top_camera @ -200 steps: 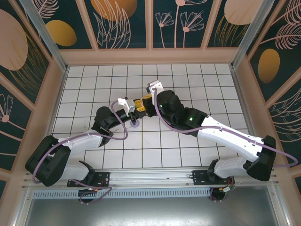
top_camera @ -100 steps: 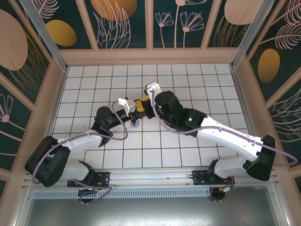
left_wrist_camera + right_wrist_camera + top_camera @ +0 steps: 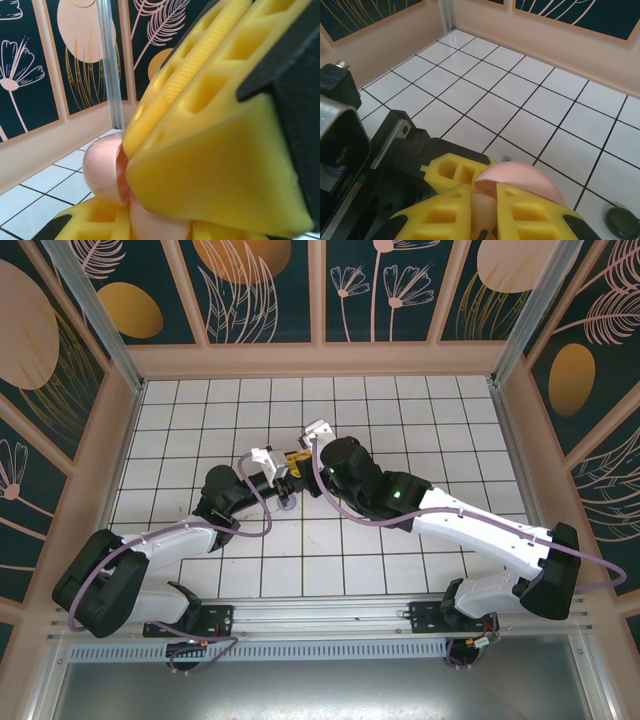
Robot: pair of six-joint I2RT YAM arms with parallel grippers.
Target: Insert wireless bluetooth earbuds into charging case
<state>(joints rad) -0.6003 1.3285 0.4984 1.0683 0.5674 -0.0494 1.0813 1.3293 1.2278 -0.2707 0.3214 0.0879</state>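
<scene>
Patterned wall panels [image 3: 260, 290] are enclosing the white tiled table [image 3: 420, 400], leaving free room all round. The two arms are meeting tip to tip above its middle. The left gripper [image 3: 127, 195] is clamping the pink charging case [image 3: 102, 170], the hollow side of its rounded shell facing the right gripper [image 3: 484, 199]. The right gripper is pinching what is looking like a pale pink earbud [image 3: 481, 212], touching that shell. The pads are hiding the piece's long axis, so alignment is likely deciding the insertion.

Both arms reach over the white tiled surface [image 3: 420, 410] and meet mid-grid, left claw [image 3: 287, 468] and right claw [image 3: 303, 453] yellow tips jammed together, small lilac thing [image 3: 287, 503] just near of them
</scene>
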